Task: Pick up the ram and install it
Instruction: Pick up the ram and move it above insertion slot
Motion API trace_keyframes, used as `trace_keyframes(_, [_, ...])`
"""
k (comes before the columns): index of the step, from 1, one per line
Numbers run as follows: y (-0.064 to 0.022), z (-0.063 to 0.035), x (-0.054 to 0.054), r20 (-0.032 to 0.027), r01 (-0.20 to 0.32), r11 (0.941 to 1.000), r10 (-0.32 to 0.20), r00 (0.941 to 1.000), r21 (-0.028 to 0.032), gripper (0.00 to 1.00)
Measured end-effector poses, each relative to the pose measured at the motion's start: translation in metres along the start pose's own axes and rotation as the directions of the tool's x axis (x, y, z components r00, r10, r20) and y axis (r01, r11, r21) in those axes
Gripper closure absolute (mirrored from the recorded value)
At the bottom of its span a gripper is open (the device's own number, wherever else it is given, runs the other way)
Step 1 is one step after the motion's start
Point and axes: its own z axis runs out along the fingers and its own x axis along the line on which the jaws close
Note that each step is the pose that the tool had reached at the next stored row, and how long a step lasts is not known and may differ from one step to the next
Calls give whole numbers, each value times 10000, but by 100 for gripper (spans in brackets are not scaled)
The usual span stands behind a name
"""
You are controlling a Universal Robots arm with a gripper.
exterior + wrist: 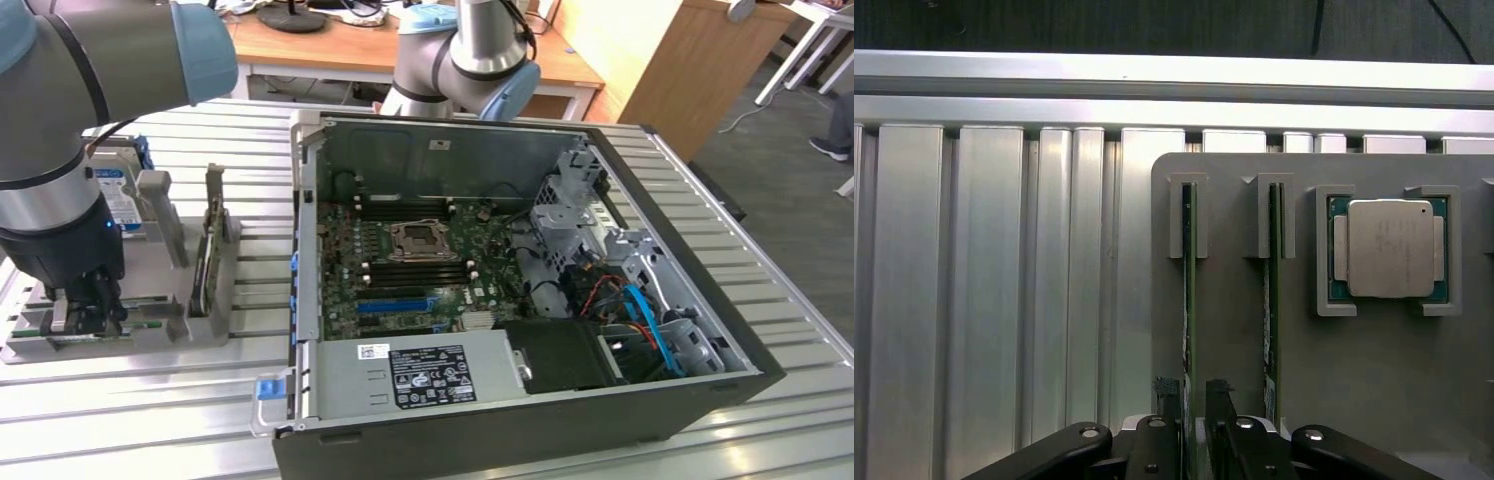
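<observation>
The ram is sitting on its edge in a slot of the grey holder. It's the stick farther from the processor, which lies flat in its own pocket of the same holder. A second ram stick stands in the next slot, between those two.

The gripper is down right over the first stick. Its black fingers sit one on each side of the board with a narrow gap, a bit wider than the stick itself. So they're parted and not pinching it, far as I can see. The stick is seated in its slot, not lifted.

In the exterior view the gripper is low at the holder on the exterior view's left, on a slatted aluminium table. A hard drive with a blue label stands just past the arm. The open computer case sits just beside the holder, toward the exterior view's right. Its motherboard is exposed, with the CPU socket in the middle and black memory slots alongside it.
</observation>
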Motion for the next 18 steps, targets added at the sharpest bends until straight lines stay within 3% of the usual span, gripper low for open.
trace_keyframes(6, [0,0,0,0,0,10000,0,10000,0,77])
trace_keyframes(7, [0,0,0,0,0,10000,0,10000,0,84])
trace_keyframes(18, [0,0,0,0,0,10000,0,10000,0,89])
